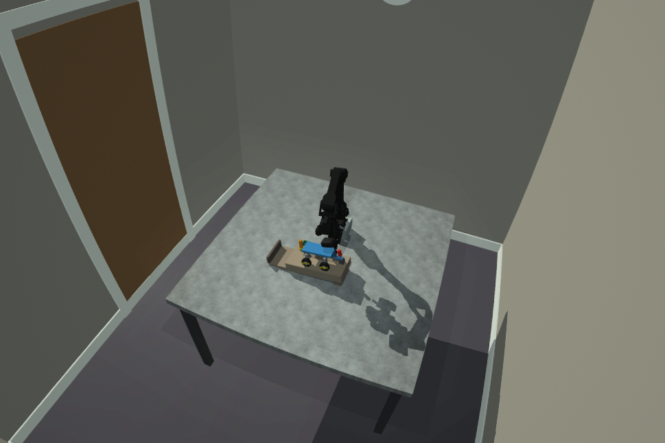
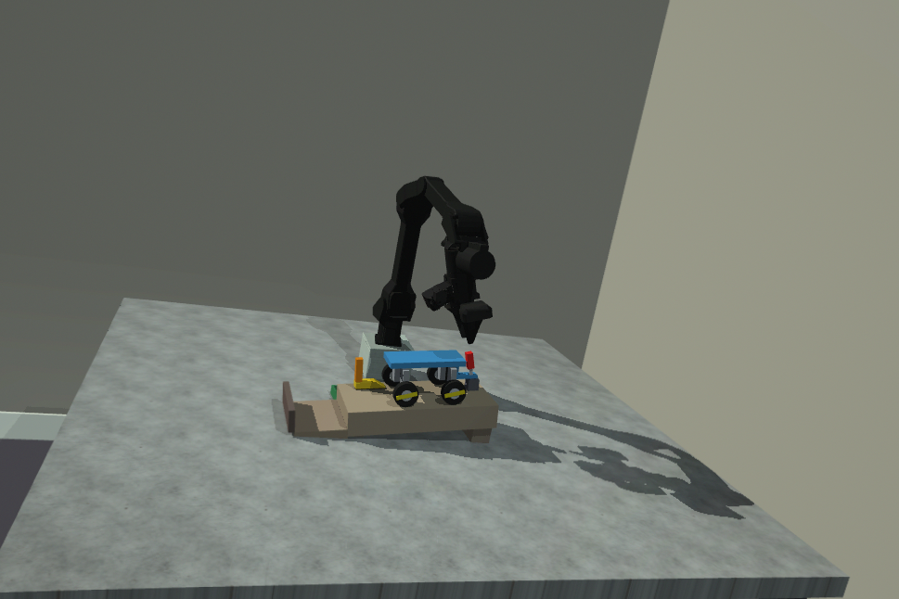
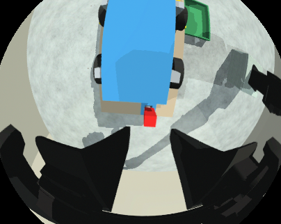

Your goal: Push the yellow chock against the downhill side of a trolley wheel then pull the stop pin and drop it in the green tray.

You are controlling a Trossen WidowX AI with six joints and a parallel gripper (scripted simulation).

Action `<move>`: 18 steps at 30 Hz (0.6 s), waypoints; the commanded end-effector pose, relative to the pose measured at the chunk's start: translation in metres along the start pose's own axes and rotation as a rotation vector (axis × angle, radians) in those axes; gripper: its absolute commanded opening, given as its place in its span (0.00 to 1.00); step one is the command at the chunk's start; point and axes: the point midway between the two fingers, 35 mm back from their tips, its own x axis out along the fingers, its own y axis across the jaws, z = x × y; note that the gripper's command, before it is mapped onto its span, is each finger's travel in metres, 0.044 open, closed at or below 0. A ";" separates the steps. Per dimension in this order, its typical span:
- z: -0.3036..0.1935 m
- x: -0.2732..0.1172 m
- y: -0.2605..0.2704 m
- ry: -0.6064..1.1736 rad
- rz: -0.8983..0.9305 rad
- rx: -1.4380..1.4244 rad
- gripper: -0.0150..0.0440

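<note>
the top view looks steeply down from high up, farthest back; the exterior view faces the ramp (image 1: 318, 272) (image 2: 422, 421) side-on, lower and nearer; the wrist view looks down close by, all three sharing the ramp.

Air above red pin (image 1: 339, 252) (image 2: 469, 360) (image 3: 150, 117) open, trolley alongside (image 1: 318, 249) (image 2: 424, 358) (image 3: 139, 52)
</note>
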 end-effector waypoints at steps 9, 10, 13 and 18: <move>-0.001 0.019 -0.001 0.006 -0.005 0.006 0.58; -0.001 0.021 -0.001 0.006 -0.005 0.006 0.58; -0.001 0.025 -0.001 0.006 -0.005 0.006 0.58; -0.001 0.028 -0.001 0.006 -0.005 0.006 0.58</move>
